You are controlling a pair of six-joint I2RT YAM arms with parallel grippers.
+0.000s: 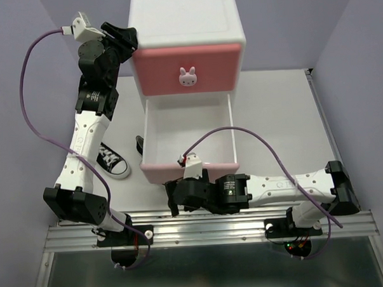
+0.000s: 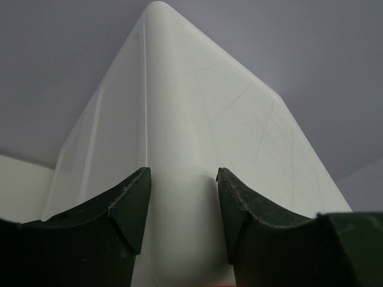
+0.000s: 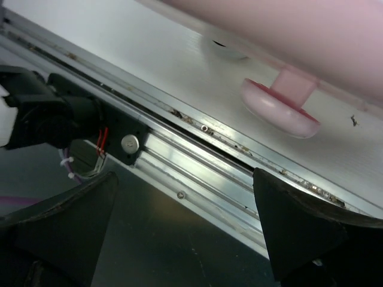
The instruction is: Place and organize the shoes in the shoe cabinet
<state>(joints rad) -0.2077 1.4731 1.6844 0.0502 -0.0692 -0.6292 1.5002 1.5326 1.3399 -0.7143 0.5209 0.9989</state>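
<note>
The white shoe cabinet [image 1: 186, 16] stands at the back, its darker pink top drawer [image 1: 188, 61] closed. The paler bottom drawer [image 1: 189, 171] is pulled out and holds nothing. A black sneaker [image 1: 113, 161] lies on the table left of that drawer, and a dark shape [image 1: 139, 144] shows against the drawer's left wall. My left gripper [image 1: 126, 37] is opening at the cabinet's upper left corner; in the left wrist view the rounded corner [image 2: 179, 119] fills the gap between my fingers [image 2: 128, 203]. My right gripper [image 1: 172, 200] hangs wide open and empty just in front of the drawer.
The right wrist view looks at the drawer front's pink knob [image 3: 281, 110], the aluminium rail [image 3: 197, 161] at the table's near edge and the left arm's base [image 3: 48, 113]. Purple walls close in the table.
</note>
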